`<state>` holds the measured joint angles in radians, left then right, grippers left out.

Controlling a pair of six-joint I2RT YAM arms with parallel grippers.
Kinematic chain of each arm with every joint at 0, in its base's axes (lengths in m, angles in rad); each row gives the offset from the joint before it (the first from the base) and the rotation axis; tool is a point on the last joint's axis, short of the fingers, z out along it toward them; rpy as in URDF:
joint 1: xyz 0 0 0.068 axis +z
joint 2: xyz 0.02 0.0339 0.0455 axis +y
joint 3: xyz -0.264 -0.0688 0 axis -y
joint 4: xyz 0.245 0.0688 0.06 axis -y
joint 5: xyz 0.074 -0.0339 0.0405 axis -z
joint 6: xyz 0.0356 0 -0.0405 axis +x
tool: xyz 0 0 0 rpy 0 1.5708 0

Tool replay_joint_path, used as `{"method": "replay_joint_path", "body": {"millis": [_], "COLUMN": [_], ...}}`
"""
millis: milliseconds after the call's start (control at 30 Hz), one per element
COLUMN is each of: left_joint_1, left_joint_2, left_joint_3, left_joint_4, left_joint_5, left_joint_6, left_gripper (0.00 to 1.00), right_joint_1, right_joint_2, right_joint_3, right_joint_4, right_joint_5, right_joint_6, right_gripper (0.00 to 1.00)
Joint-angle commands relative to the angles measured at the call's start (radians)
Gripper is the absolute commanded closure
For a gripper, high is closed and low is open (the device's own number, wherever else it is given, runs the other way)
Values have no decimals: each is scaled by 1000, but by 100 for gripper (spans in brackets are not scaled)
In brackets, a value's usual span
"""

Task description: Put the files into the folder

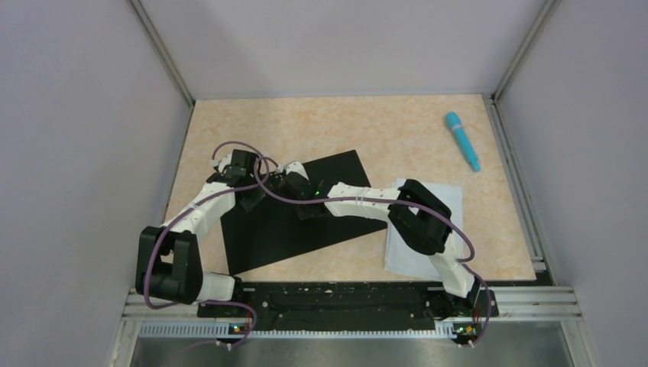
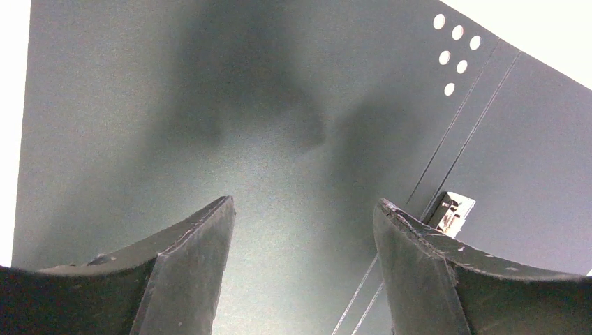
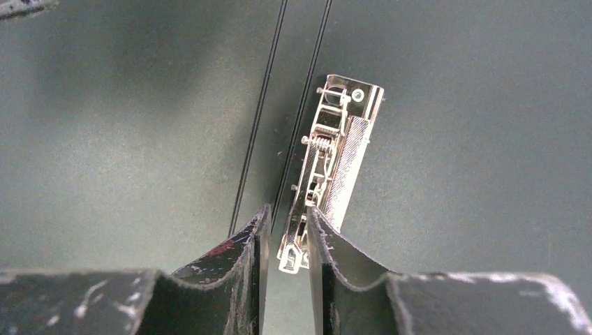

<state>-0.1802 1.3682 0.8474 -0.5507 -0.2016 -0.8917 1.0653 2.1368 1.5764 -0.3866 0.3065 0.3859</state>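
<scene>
Files (image 1: 403,260) — partly under right arm (image 1: 367,202)

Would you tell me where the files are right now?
In the top view the files lie right of the open folder, partly beneath the right arm, nearer than the blue microphone.

The far worktop (image 1: 344,122) lies open bar a blue microphone (image 1: 463,141) near its right corner. The left arm (image 1: 206,202) and right arm (image 1: 367,202) crowd the open folder (image 1: 290,237); the right arm overhangs the files (image 1: 403,261). The walls (image 1: 84,138) hem both flanks. The metal clip (image 3: 335,153) blocks the narrow gap of the right end effector (image 3: 287,213).
</scene>
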Motion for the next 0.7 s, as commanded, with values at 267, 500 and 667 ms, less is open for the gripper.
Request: {"method": "replay_joint_path", "body": {"millis": [267, 500, 667], "left_joint_1": [4, -18, -58], "left_joint_2": [38, 75, 84], "left_joint_3": [18, 12, 3], "left_joint_4": [38, 77, 86], "left_joint_5": [38, 126, 136], "left_joint_6": [-2, 29, 33], "left_gripper": [20, 19, 19], "right_joint_1": [44, 44, 43], "right_joint_2": [-4, -89, -150], "right_joint_3": [14, -97, -164], "right_joint_4": [-102, -104, -96], "right_joint_5": [65, 70, 73], "right_joint_6": [93, 196, 246], "right_gripper": [91, 100, 100]}}
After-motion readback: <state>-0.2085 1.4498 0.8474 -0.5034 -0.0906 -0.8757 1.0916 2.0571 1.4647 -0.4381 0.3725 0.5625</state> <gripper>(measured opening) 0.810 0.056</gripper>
